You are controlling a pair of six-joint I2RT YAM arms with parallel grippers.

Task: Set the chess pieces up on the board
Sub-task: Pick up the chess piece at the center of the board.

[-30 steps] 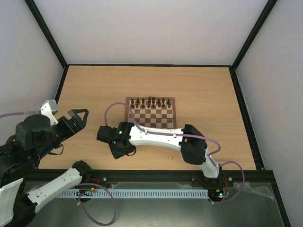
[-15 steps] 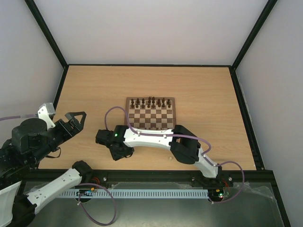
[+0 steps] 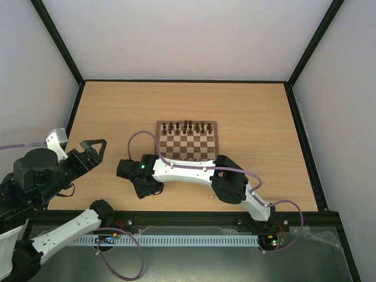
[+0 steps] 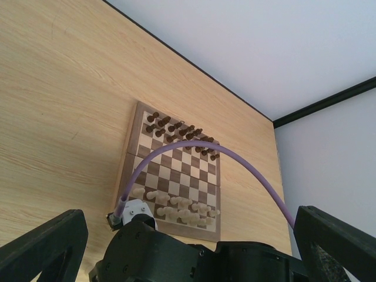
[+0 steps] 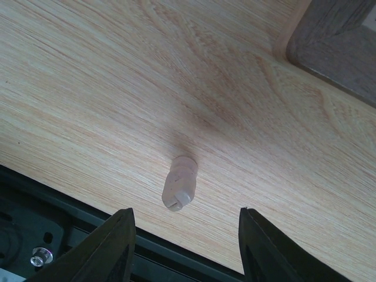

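Since the pale piece looks light and tippy, the half-spread right gripper should pinch its waist; left gripper gapes wide

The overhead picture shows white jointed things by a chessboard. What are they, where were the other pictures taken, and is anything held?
They are two robot arms bolted at the table's near edge, each ending in a two-finger gripper. The overhead picture comes from a fixed camera; the other two come from cameras on the wrists. On the board, dark pieces stand on the far rows, pale pieces on the near ones. The left gripper is open and empty. The right gripper, also open, is above one loose pale piece on the bare table. Nothing is held.
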